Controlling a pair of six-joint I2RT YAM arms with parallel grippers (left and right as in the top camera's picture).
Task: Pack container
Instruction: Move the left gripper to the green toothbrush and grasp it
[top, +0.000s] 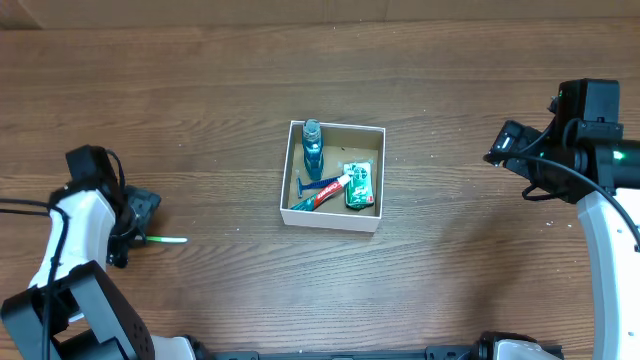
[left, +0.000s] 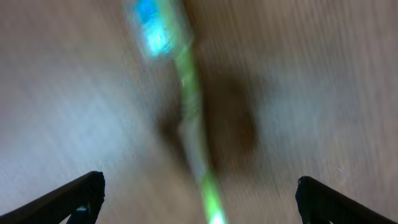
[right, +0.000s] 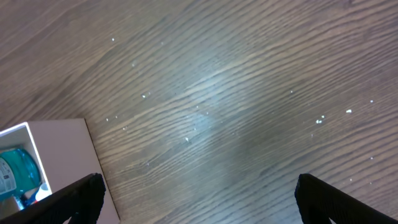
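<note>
Container, square white cardboard, brown inside; left gripper parted over slim green toothbrush, right gripper parted.

One box, one bottle, one toothpaste tube, one green packet, one toothbrush, two robot arms, one table.

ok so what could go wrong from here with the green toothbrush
1. The thin green plastic toothbrush lies flat on the wooden table under the open left hand, so a closing grip could slip off it.
2. The small white cardboard box already holds a blue bottle, a toothpaste tube and a green packet, so the toothbrush may end up propped over the rim.
</note>
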